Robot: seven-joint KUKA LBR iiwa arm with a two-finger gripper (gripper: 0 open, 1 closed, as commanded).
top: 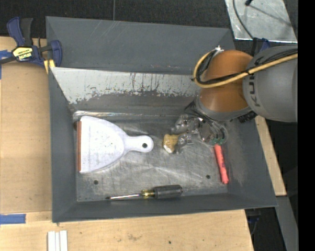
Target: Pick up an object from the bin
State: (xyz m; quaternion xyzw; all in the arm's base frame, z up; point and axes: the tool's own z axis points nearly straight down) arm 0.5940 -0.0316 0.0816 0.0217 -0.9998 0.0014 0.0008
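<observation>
Sitting beside tool: tan lump (kind unclear).

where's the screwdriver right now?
Camera view: black-handled metal screwdriver lies flat along the grey metal bin's bottom edge, below the white plastic scoop, left of the red pen.

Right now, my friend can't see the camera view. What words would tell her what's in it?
The robot's gripper hangs low in the grey metal bin, right beside a small yellowish lump near the middle. A white dustpan lies on the left, a red pen on the right, and a black-handled screwdriver along the near edge.
</observation>
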